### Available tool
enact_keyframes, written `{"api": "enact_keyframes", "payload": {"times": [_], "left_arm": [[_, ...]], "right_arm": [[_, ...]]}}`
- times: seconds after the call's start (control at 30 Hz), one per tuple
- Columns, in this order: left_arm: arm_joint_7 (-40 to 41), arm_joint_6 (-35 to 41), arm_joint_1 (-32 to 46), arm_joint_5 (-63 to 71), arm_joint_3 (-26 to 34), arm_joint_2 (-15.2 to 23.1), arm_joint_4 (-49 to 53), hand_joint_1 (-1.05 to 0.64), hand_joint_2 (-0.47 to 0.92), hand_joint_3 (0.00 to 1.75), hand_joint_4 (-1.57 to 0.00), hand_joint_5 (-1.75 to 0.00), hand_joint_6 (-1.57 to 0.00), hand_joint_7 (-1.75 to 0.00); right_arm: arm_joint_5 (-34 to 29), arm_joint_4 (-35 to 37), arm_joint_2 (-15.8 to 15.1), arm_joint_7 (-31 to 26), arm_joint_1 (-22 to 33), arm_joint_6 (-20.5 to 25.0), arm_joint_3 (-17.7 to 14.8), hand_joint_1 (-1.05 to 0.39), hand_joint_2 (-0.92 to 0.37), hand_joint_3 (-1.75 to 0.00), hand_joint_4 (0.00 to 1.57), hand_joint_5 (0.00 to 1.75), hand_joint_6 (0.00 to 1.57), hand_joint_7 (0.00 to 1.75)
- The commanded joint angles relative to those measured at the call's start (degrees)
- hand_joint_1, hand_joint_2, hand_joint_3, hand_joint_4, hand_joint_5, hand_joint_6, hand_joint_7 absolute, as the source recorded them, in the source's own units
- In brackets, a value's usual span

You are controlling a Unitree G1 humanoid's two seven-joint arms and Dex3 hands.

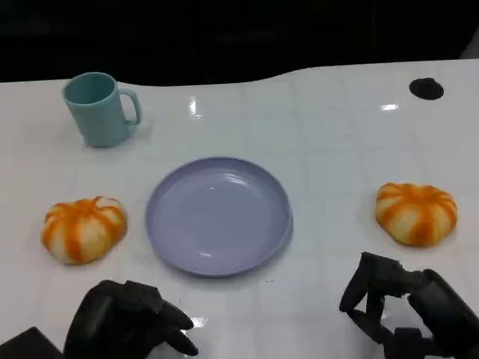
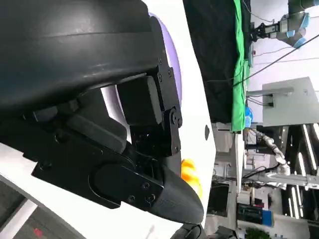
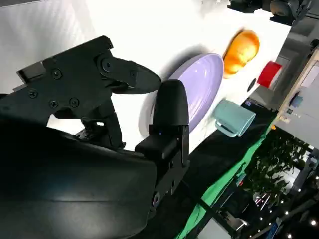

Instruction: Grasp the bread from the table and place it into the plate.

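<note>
Orange buns on white table (image 1: 322, 142), lilac plate (image 1: 217, 215) bare: pre-grasp.
Left bun (image 1: 83, 228), right bun (image 1: 416, 212) flank plate. Left hand (image 1: 127, 320), right hand (image 1: 404, 310) hold nothing, fingers nearly closed. Next: reach one bun.

No legible text, label, brand, number or sign is present in any view. The mug (image 1: 99, 108), the plate (image 1: 218, 215), both bread pieces and the white counter (image 1: 337, 142) carry no markings. The black shells and fingers (image 3: 171, 112) of both hands bear no readable lettering. The red object (image 3: 269, 74) beyond the fingers in the right wrist view shows no characters that can be resolved.
</note>
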Motion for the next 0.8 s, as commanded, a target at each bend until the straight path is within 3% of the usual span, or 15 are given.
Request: {"api": "enact_keyframes", "payload": {"times": [0.03, 0.2, 0.4, 0.63, 0.7, 0.8], "left_arm": [[-0.11, 0.05, -0.08, -0.44, 0.32, 0.92, 0.21, -1.05, 0.89, 0.00, -1.54, -0.49, -1.57, -0.25], [-0.21, -0.48, -0.06, -0.33, 0.27, 0.88, 0.35, -1.05, 0.89, 0.00, -1.53, -0.49, -1.57, -0.25], [-0.15, 0.02, -0.24, -0.45, 0.26, 0.80, 0.37, -1.05, 0.89, 0.00, -1.53, -0.49, -1.57, -0.25], [0.12, -0.05, -0.69, -0.29, 0.28, 0.66, 0.76, -1.05, 0.89, 0.00, -1.53, -0.49, -1.57, -0.25], [0.32, 0.21, -0.90, -0.19, 0.27, 0.63, 0.84, -1.05, 0.89, 0.00, -1.53, -0.49, -1.57, -0.25], [0.27, 0.02, -1.31, -0.16, 0.29, 0.57, 1.37, -1.05, 0.89, 0.00, -1.53, -0.49, -1.57, -0.25]], "right_arm": [[0.85, 0.29, -0.17, 0.08, -0.25, -0.90, -0.09, -0.27, -0.71, -0.75, 0.65, 1.75, 0.55, 1.50], [0.77, 0.50, -0.15, -0.21, -0.23, -1.57, -0.25, -0.26, -0.71, -0.75, 0.61, 1.75, 0.55, 1.47], [2.00, 0.51, 0.16, -0.18, -0.60, -1.89, -0.73, -0.24, -0.70, -0.72, 0.58, 1.66, 0.63, 1.27], [3.64, 0.24, 0.38, -0.17, -1.30, -0.89, -1.44, -0.24, -0.69, -0.70, 0.58, 1.35, 0.68, 0.97], [3.39, -0.03, 0.37, -0.61, -1.52, -0.44, -1.71, -0.24, -0.72, -0.63, 0.58, 1.27, 0.67, 0.89], [0.71, -0.90, 0.02, -2.82, -2.02, -0.07, -2.51, -0.27, -0.82, -0.44, 0.58, 0.99, 0.66, 0.64]]}}
